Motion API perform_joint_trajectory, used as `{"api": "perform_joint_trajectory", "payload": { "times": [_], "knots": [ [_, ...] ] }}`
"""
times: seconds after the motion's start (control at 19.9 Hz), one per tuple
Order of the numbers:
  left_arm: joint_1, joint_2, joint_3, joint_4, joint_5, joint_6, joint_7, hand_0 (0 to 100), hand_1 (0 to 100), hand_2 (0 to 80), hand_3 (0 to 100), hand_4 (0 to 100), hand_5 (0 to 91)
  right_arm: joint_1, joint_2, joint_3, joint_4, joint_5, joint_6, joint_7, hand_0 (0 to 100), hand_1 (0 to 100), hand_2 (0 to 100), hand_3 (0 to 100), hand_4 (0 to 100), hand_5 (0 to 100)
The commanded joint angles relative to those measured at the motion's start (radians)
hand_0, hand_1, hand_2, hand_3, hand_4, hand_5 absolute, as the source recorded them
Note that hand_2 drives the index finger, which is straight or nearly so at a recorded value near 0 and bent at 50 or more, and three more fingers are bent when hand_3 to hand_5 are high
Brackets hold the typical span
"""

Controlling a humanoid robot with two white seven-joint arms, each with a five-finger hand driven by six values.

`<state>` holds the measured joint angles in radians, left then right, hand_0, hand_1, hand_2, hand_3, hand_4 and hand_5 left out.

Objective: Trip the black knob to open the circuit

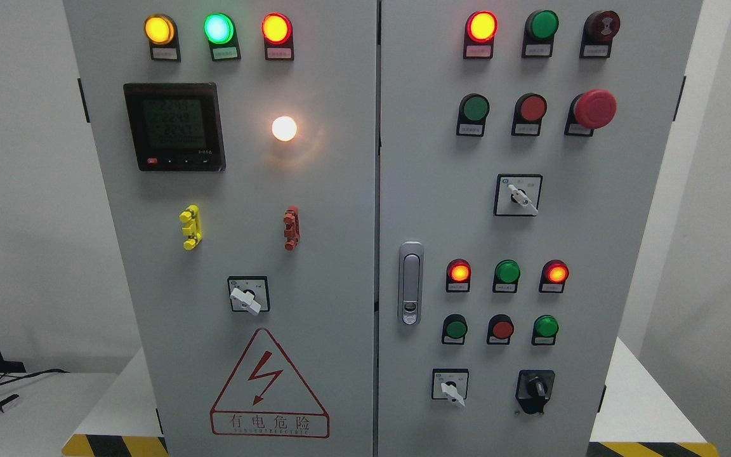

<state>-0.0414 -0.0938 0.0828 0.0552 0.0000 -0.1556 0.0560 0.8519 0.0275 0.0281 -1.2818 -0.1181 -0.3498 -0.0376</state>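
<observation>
The black knob (535,388) sits at the lower right of the grey electrical cabinet's right door (619,254), on a black housing. Its handle points roughly upright. Just left of it is a white-handled rotary switch (451,388). Neither of my hands shows in the head view.
The right door carries rows of red and green lamps and buttons, a red mushroom stop button (594,108), another white selector (519,195) and a door latch (410,282). The left door has a meter (174,127), lit lamps, a white selector (248,295) and a warning triangle (269,384). White platform edges with hazard stripes flank the cabinet.
</observation>
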Motion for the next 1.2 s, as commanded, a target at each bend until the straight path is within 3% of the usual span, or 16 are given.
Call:
{"api": "perform_joint_trajectory", "payload": {
  "times": [0.0,0.2,0.35,0.7,0.9,1.15],
  "knots": [
    [0.000,0.000,0.000,0.000,-0.031,-0.001,-0.001,12,39,0.0,0,0,0.0,0.070,-0.012,-0.051,-0.499,0.002,-0.003,-0.002,15,48,37,61,57,46],
    [0.000,0.000,0.000,0.000,-0.031,-0.001,-0.001,12,39,0.0,0,0,0.0,0.059,-0.038,-0.088,-0.579,0.002,0.009,-0.001,16,51,41,65,60,48],
    [0.000,0.000,0.000,0.000,-0.031,-0.001,-0.001,12,39,0.0,0,0,0.0,0.000,-0.041,-0.117,-0.597,0.017,0.031,-0.001,18,52,41,66,61,49],
    [0.000,0.000,0.000,0.000,-0.031,-0.001,-0.001,12,39,0.0,0,0,0.0,-0.203,-0.055,-0.143,-0.597,0.020,0.208,-0.004,21,53,42,67,61,50],
    [0.000,0.000,0.000,0.000,-0.031,-0.001,-0.001,12,39,0.0,0,0,0.0,-0.368,-0.055,-0.143,-0.597,0.020,0.334,-0.005,22,53,42,67,61,50],
    [0.000,-0.001,0.000,0.000,-0.031,-0.001,-0.001,12,39,0.0,0,0,0.0,-0.507,-0.055,-0.143,-0.588,0.022,0.423,-0.005,23,53,42,67,61,51]
  ]
}}
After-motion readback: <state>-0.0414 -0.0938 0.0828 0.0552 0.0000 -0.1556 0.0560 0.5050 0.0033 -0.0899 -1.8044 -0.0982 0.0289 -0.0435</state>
